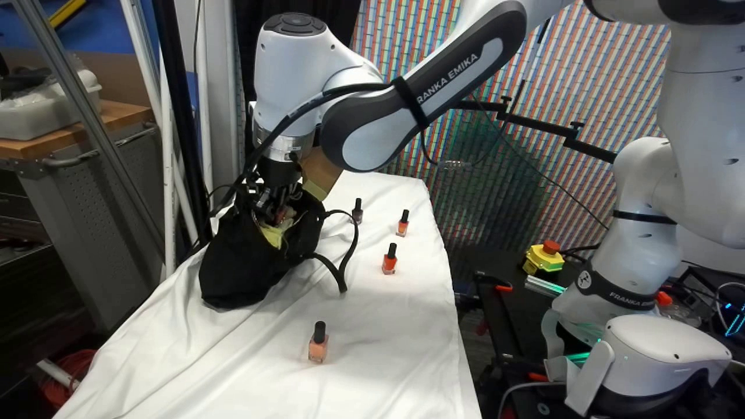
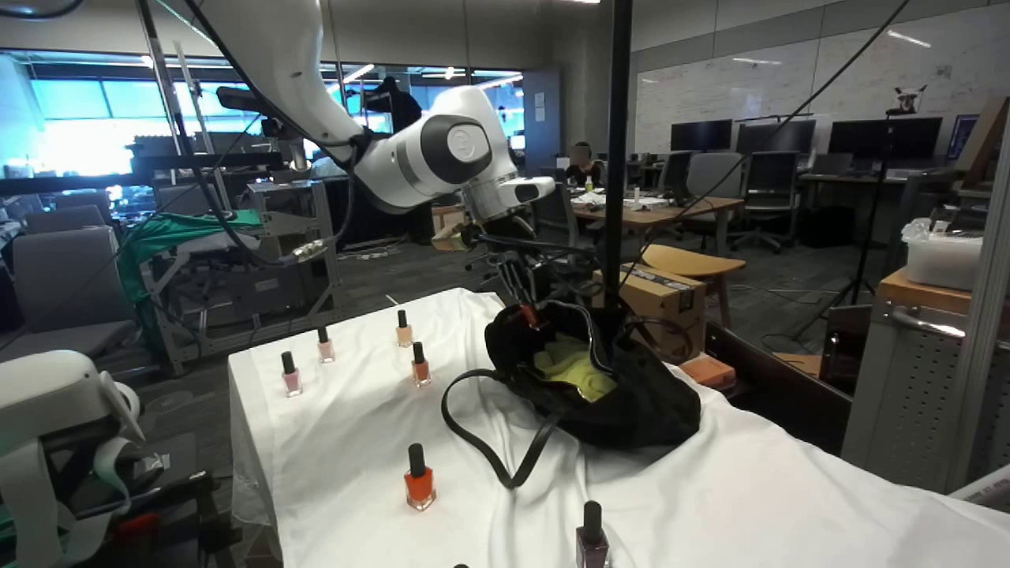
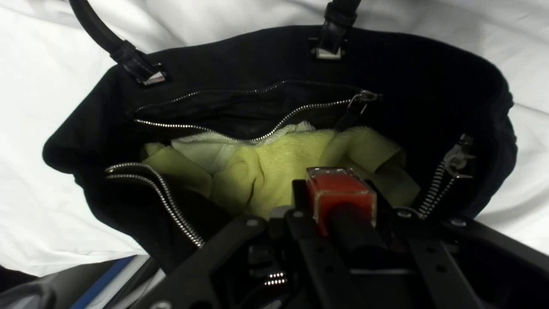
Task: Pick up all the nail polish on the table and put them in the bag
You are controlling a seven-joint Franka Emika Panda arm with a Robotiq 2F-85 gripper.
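A red nail polish bottle hangs at the gaping mouth of the black bag, base leading down and dark cap running back between the fingers of my pincer, closed on its sides with only the bottle's width between. Its long axis follows my fingers, leaning a little in an exterior view; how far it sits below the rim, I cannot tell. In the wrist view the roomier side is the left, over the bag's yellow-green inside, while a zipper runs near on the right. My arm slopes down across the cloth-covered bench, wrist pointing downward. Other bottles stand upright, some between bag and bench edge.
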